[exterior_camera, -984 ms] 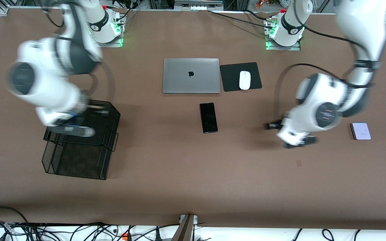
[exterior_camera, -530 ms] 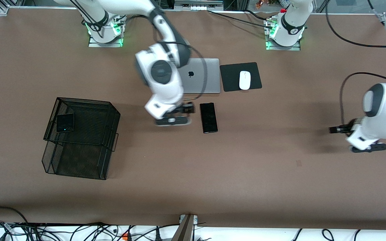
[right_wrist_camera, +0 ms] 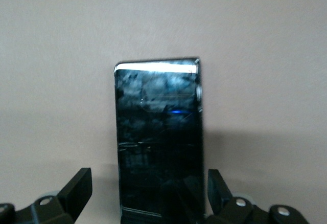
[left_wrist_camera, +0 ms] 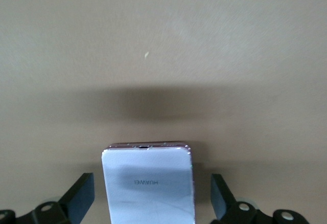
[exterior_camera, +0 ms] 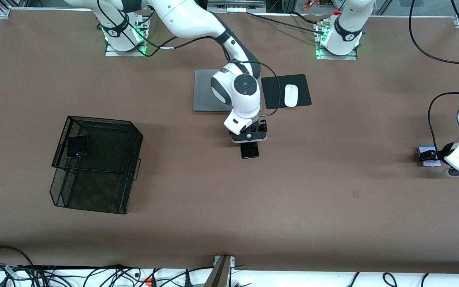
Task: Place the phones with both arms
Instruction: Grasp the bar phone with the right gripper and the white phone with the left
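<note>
A: Where is the right hand [exterior_camera: 249,140]?
B: Centre of the frame, over the slim black phone [exterior_camera: 250,151] on the worktop [exterior_camera: 213,199]; fingers [right_wrist_camera: 76,185] apart, one on each side of it.

A: Left hand [exterior_camera: 436,157]?
B: Right edge of the frame, over the lilac phone [exterior_camera: 426,150]; fingers [left_wrist_camera: 82,196] apart, straddling it.

A: Third phone?
B: The folded black phone [exterior_camera: 77,146] lies in the mesh basket [exterior_camera: 94,191], left of frame.

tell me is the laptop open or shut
Shut. The grey laptop lies flat on the table with its lid down, no screen or keys showing; the right arm covers part of it.
</note>
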Tool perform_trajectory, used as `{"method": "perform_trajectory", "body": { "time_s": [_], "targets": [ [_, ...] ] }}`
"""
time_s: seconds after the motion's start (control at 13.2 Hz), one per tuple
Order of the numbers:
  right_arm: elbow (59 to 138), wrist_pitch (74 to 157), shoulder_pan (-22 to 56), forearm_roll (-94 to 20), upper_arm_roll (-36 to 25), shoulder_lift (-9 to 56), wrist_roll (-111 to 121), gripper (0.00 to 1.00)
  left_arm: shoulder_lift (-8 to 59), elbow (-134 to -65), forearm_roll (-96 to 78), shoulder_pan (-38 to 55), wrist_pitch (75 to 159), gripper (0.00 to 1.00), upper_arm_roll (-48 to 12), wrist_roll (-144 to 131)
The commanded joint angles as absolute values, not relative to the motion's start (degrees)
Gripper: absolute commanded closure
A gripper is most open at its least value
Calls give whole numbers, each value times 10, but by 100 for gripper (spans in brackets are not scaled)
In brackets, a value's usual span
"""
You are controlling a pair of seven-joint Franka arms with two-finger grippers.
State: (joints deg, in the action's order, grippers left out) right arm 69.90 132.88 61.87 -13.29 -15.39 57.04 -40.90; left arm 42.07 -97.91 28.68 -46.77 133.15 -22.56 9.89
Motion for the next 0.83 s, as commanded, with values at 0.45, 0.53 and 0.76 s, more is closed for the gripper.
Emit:
{"method": "perform_trajectory", "body": {
  "time_s": [0.45, 0.53, 0.76],
  "targets": [
    [680, 1325, 618, -111, -175, 578, -413, 0, 439, -981, 294, -487, 1332, 47, -236, 135],
    [681, 1326, 618, -110, -177, 580, -414, 0, 439, -979, 293, -488, 1331, 58, -236, 151],
    [684, 1332, 625, -112, -174, 595, -419, 0, 428, -977, 293, -481, 1324, 70, -242, 152]
  ]
}}
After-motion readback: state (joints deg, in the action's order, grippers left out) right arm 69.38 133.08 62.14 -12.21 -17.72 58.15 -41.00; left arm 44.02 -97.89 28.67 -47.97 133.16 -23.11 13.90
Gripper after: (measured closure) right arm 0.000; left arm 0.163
